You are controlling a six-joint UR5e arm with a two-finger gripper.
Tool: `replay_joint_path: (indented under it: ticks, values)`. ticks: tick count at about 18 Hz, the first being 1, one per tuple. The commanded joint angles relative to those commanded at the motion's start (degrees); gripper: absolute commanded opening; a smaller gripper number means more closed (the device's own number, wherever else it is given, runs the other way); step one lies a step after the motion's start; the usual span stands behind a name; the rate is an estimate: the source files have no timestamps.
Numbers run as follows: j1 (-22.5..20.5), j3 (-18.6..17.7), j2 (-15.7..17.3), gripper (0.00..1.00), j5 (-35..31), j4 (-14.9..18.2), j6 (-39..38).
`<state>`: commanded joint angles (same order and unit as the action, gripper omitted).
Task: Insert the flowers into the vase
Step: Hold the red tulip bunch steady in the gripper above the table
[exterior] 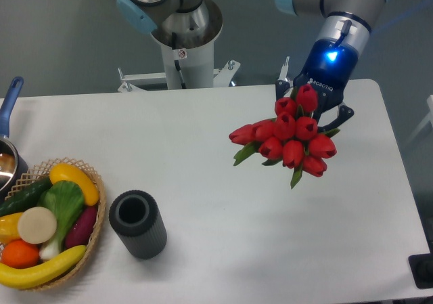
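One bunch of flowers (292, 140) hangs pinched in the end effector (312, 114) at the upper right of the frame, well apart from the vase (138, 223) standing at the lower left, so I think carrying them over its hole comes next.

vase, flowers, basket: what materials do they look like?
Vase: likely matte dark grey plastic or rubber; ribbed wall, no shine.
Flowers: look artificial, smooth uniform red buds with a slight sheen, probably plastic or foam.
Basket: woven tan wicker or similar fibre; open lattice rim shows.
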<state>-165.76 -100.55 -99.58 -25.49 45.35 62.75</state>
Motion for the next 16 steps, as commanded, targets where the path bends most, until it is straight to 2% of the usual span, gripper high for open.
replay_joint_path:
  ticks: [6,16]
  values:
    - [0.3,-0.6,0.1,0.32,0.0,0.0,0.7]
    - [1.2,0.4,-0.2,0.31,0.0,-0.5,0.7]
